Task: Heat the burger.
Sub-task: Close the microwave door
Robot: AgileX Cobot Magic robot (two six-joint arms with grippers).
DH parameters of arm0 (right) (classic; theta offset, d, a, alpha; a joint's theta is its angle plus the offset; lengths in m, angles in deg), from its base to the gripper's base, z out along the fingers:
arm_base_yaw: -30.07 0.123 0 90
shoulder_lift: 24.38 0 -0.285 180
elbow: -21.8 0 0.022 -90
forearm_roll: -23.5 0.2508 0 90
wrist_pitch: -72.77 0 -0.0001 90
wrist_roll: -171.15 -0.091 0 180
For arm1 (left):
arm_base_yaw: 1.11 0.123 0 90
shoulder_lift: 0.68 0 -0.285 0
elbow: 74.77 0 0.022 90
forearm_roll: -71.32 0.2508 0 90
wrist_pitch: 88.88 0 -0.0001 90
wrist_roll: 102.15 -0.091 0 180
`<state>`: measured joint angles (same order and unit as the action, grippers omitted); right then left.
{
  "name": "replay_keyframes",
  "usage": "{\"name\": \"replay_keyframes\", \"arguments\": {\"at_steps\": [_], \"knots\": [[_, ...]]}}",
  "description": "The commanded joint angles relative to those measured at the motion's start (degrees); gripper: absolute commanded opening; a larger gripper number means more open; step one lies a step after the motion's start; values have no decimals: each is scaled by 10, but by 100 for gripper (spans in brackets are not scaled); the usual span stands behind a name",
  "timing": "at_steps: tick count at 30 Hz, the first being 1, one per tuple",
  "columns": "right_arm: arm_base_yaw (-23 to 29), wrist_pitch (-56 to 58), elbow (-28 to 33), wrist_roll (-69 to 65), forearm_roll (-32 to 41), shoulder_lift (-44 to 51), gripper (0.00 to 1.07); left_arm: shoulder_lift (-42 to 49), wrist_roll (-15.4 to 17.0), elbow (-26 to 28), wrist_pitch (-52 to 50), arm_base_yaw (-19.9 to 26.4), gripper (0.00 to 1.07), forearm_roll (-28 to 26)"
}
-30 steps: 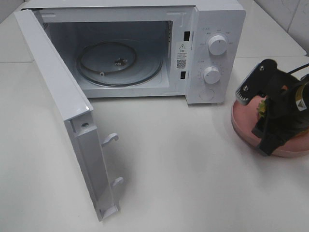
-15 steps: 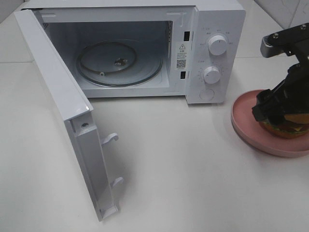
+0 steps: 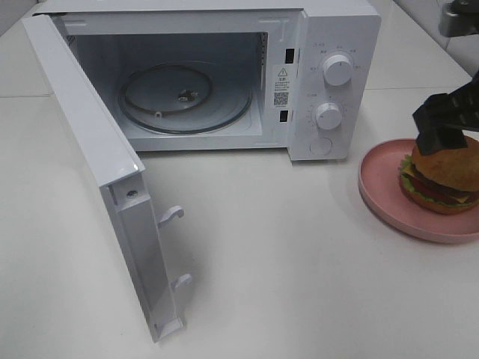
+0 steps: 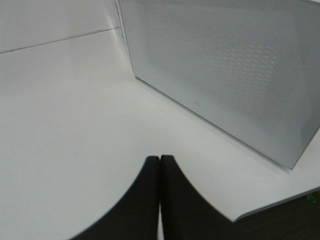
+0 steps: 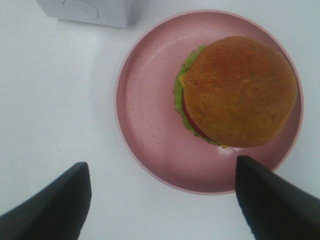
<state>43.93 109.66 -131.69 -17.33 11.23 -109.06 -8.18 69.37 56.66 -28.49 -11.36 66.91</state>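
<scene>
- The white table (image 3: 299,247) carried everything.
- A white box-shaped microwave (image 3: 329,45) stood toward the far edge, its door (image 3: 90,149) swung wide open, a round glass turntable (image 3: 183,97) inside.
- A round pink plate (image 3: 382,187) sat near the right edge, beside the microwave.
- The round burger with golden-brown bun, green lettuce and red tomato (image 5: 235,92) rested on that plate, off-centre.
- The right gripper (image 5: 162,200) hung above the burger, fingers spread wide, touching nothing.
- The left gripper (image 4: 159,165) was by the door, fingers pressed together, empty.

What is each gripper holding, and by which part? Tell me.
Nothing is held. The right gripper is open above the burger, which sits untouched on the pink plate. The left gripper is shut on nothing, over the bare table.
</scene>
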Motion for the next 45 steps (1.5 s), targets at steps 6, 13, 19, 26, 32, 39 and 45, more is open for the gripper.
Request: {"name": "replay_keyframes", "arguments": {"at_steps": [6,13,19,26,32,39,45], "knots": [[-131,72,-5,71,166,5,71,12,5,-2,-8,1,0,-1],[-152,124,-2,79,175,60,71,12,5,-2,-8,1,0,-1],[-152,206,-2,85,143,159,71,12,5,-2,-8,1,0,-1],[-152,238,39,90,132,320,71,12,5,-2,-8,1,0,-1],[-152,234,113,90,136,440,71,12,5,-2,-8,1,0,-1],[-152,222,196,90,137,572,71,12,5,-2,-8,1,0,-1],[-150,216,215,89,139,659,71,12,5,-2,-8,1,0,-1]]}}
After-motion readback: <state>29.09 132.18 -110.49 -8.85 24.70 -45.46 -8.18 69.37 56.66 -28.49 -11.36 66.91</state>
